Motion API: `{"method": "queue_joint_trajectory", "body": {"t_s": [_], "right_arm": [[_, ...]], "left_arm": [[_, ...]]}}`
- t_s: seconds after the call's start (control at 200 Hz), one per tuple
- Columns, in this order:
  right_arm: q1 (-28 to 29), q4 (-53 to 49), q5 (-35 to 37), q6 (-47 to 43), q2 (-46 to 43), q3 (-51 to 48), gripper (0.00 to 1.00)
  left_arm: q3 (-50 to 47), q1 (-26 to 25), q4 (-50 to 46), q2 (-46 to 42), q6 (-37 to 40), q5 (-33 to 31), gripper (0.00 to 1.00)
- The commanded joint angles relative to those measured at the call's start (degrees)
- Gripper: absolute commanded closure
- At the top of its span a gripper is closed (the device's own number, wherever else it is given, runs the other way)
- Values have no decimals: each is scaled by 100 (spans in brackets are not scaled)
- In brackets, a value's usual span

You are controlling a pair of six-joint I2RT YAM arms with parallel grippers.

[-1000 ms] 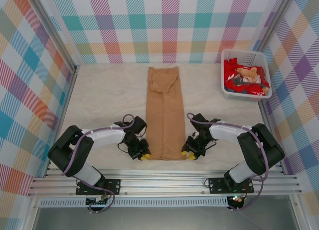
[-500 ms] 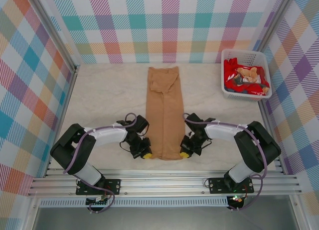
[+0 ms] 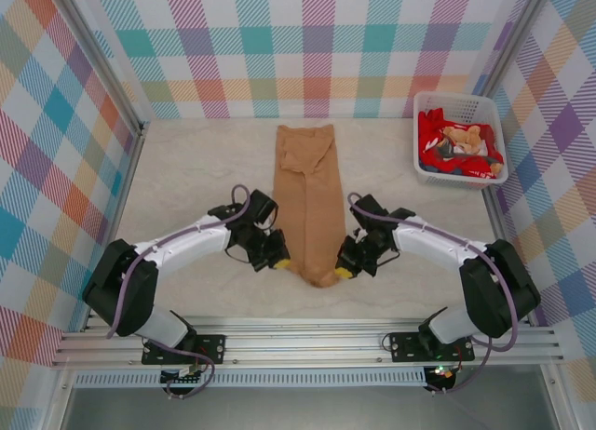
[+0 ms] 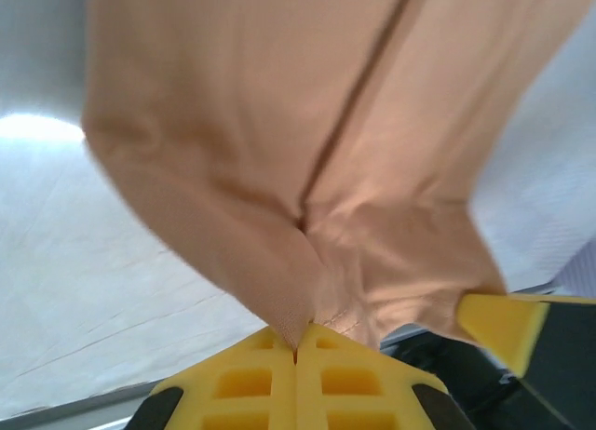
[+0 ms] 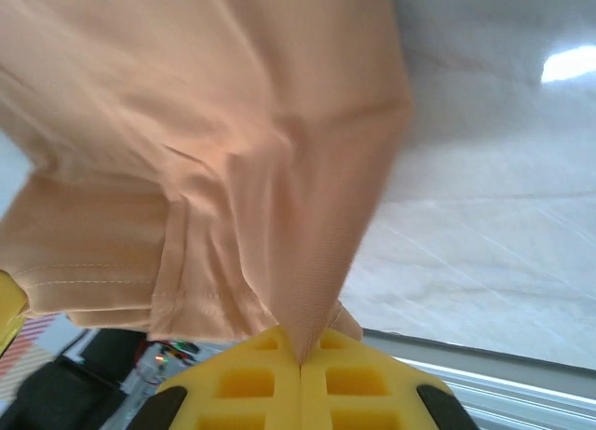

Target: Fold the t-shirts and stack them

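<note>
Tan t-shirt (image 3: pixel 307 188) stretches away from the left hand (image 3: pixel 280 263) and right hand (image 3: pixel 343 273), each clenched on its near hem.

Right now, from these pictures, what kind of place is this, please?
Probably a robot test cell, not a home: plaid walls on a metal frame enclose a pale table, and a left arm and a right arm at its near edge hold a tan t-shirt.

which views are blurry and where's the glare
left wrist: the tan t-shirt is smeared soft, worst along its left edge, with a glare spot on the table at upper left; right wrist: same soft cloth, glare at upper right; top external: sharp and evenly lit.
</note>
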Motion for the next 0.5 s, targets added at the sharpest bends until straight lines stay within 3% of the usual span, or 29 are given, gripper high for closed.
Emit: {"method": "queue_joint_trajectory", "body": {"t_s": [0.0,0.245,0.495], "right_arm": [[-306,-196,30,-139,351,677,100],[-940,-576,176,-639,1557,2499,100],[-1295,-854,238,-860,3062,4378,100]], "left_arm": [[511,370,-2,364,-22,-146,100],[1879,1164,-223,1306,222,-366,100],[3252,1616,-195,2521,417,-319,100]]}}
